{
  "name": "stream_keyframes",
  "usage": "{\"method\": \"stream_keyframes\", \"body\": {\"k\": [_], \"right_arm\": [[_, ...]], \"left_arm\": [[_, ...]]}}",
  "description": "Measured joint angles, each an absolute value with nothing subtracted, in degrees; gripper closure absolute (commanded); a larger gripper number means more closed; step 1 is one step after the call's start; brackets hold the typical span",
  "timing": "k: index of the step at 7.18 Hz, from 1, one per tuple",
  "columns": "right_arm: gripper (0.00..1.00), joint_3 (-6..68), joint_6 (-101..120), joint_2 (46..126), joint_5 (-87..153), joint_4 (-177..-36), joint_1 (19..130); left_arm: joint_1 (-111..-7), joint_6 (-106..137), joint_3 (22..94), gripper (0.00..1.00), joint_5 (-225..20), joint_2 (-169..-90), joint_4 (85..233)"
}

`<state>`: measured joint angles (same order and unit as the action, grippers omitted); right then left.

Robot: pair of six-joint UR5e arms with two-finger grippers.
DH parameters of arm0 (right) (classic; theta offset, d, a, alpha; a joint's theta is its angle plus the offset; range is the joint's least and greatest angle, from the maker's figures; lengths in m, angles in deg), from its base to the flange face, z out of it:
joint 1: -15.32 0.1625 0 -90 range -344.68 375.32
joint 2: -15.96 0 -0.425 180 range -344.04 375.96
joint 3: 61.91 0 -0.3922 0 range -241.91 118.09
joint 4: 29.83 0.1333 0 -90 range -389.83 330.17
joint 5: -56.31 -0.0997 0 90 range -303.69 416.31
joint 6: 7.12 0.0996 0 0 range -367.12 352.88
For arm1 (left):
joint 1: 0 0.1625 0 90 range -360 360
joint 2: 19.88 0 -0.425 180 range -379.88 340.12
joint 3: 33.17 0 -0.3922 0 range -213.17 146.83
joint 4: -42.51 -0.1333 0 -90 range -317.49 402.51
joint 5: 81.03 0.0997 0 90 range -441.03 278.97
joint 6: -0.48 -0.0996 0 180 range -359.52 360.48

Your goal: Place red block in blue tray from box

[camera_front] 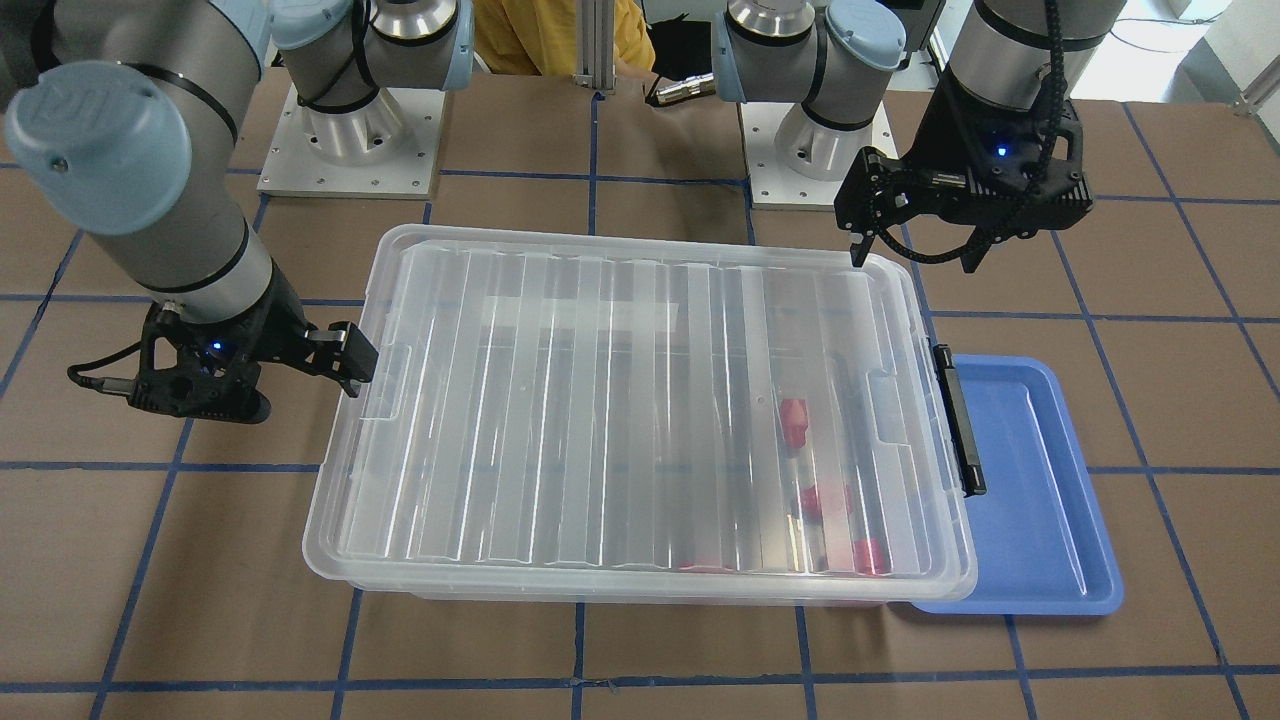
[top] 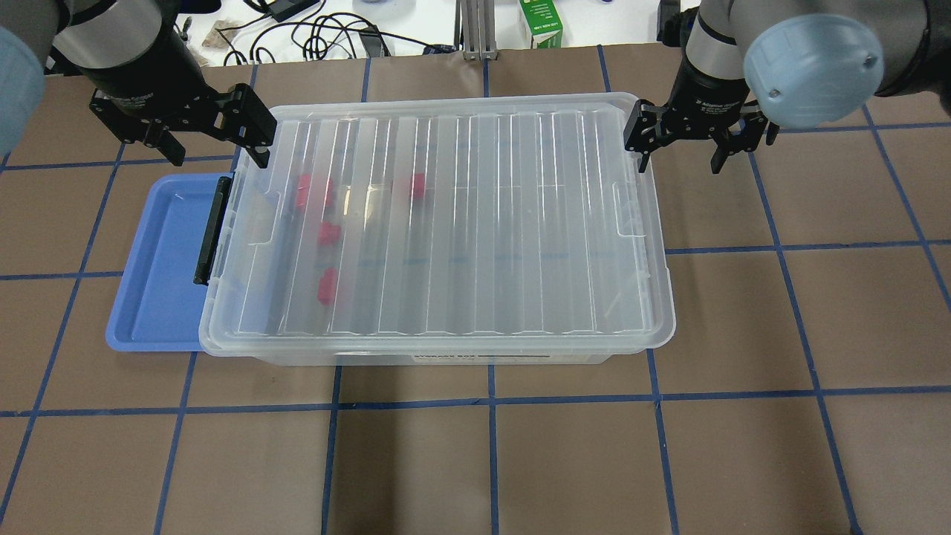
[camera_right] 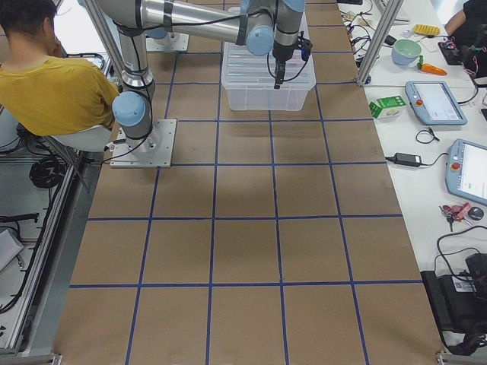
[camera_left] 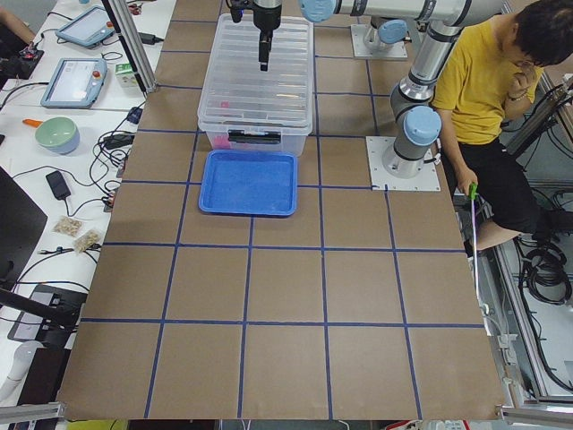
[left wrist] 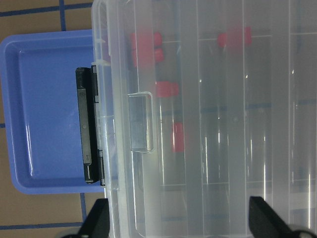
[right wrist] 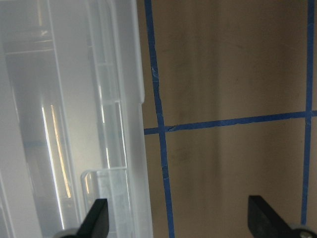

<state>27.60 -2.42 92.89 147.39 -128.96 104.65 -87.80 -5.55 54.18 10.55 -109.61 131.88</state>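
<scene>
Your red blocks (top: pixel 328 233) sit inside the box (top: pixel 663 312), under its shut lid (top: pixel 505 223), all gathered at the end that carries the black latch (top: pixel 210 230). That is the left arm's end. The left gripper (top: pixel 220 157) hovers over the middle of that end with its jaws spread wide, both fingers above the lid. From those jaws the blocks lie forward, away from the robot.

The right gripper (top: pixel 680 168), jaws just as wide, straddles the middle of the opposite end, well apart from every block (the whole length of the lid lies between).

The blue tray (top: pixel 160 245) rests on the bench (top: pixel 520 461) just past the latch end, its near edge hidden under the box's rim. So I'd judge the left arm is the nearer for both pick and drop, once the latch and lid are dealt with.
</scene>
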Motion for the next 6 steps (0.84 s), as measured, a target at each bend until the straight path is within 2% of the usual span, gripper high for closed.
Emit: {"method": "stream_keyframes", "body": {"k": [6], "right_arm": [[0.0,30.9,-2.6,91.3,147.0,-130.0,103.8]], "left_arm": [[-87.7,-5.6,54.1,0.0,10.5,-109.6,131.8]]}}
